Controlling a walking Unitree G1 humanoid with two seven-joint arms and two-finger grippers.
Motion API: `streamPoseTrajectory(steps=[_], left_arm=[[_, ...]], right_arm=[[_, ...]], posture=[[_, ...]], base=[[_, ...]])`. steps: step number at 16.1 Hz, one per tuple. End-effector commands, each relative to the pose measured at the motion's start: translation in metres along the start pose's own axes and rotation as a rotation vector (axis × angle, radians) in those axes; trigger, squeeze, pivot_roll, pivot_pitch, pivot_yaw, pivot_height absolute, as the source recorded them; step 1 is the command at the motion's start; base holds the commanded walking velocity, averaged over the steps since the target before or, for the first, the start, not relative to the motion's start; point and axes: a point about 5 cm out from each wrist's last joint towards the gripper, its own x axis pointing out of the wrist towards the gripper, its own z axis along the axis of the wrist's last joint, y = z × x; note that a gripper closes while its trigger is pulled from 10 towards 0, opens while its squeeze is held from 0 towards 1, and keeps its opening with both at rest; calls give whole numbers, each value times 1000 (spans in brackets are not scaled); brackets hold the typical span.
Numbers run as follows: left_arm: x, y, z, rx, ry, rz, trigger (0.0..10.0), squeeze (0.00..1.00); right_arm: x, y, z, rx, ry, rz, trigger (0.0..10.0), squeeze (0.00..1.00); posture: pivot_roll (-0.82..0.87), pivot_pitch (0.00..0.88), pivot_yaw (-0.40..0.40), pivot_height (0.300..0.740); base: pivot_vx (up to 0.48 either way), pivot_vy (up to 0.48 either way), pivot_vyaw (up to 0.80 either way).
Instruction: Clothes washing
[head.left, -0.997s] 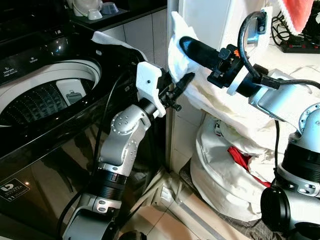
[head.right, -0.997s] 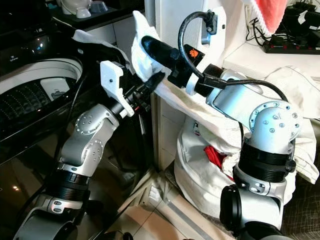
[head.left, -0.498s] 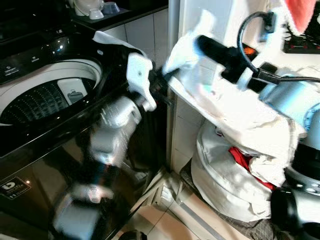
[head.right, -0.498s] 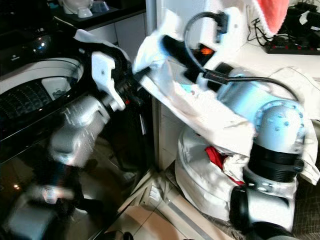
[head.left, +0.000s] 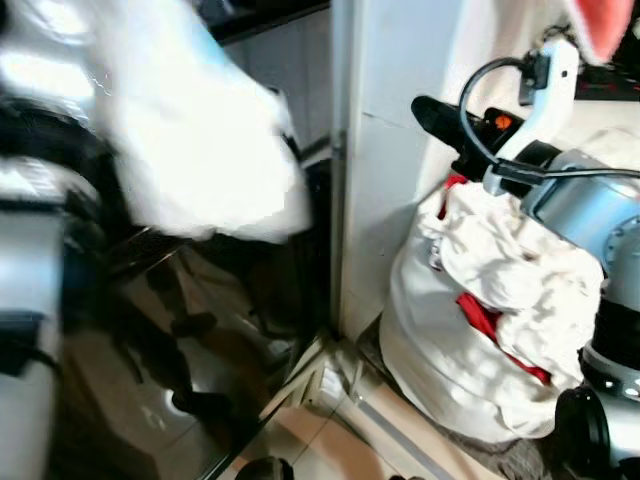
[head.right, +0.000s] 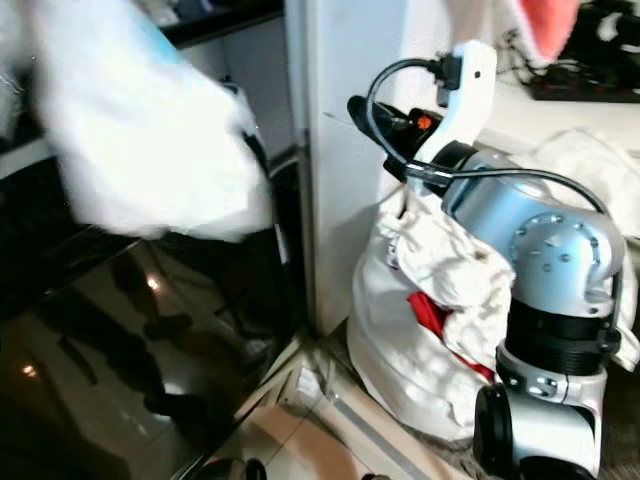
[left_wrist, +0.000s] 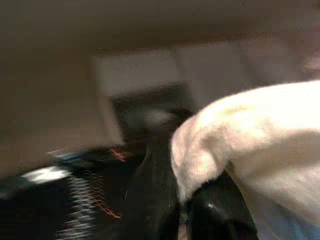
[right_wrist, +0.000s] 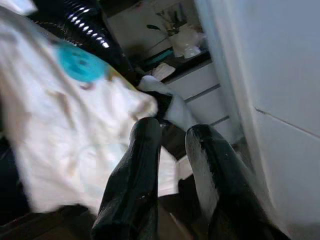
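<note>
Honestly, from the head cameras I judge the step in hand to be carrying the white garment (head.left: 190, 150) over to the black washing machine (head.left: 180, 330), and to do it well I would hold my grip until the cloth hangs right over the tub opening, with no trailing edge caught on the machine's front. Through the left eye the garment is a blurred white mass from about nine to eleven o'clock, above the glossy black front panel; the white laundry bag (head.left: 470, 340) with something red inside sits at four o'clock beside the white cabinet (head.left: 390, 150). My right arm is bent with its silver elbow at three o'clock, and the right gripper (head.left: 435, 112) points toward nine just above the bag. The right eye gives the same layout, the garment at ten o'clock and the bag near five. In the left wrist view the left gripper (left_wrist: 192, 212) has its black fingers (left_wrist: 217, 205) pressed together on a fold of the garment, which drapes off toward three o'clock; the picture is badly smeared. In the right wrist view the right gripper's two fingers (right_wrist: 135, 175) stand a little apart with nothing between them, the garment with a teal patch lying beyond at ten o'clock.
</note>
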Motion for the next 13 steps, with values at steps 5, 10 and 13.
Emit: streamPoseTrajectory(steps=[5,10,13], left_arm=[[-21,-36,-48,21,318,-214,10000,20],[-88,-80,-111,-113,737,-491,10000,1000],[-106,-88,-122,-101,835,-602,10000,1000]], right_arm=[[-1,8,-1,-51,-30,16,10000,0],[-1,13,-19,-82,56,25,10000,0],[-2,14,-26,-95,94,28,10000,0]], posture=[[5,0,71,740],[-3,0,73,740],[0,0,68,740]], base=[[0,0,0],[0,0,0],[0,0,0]])
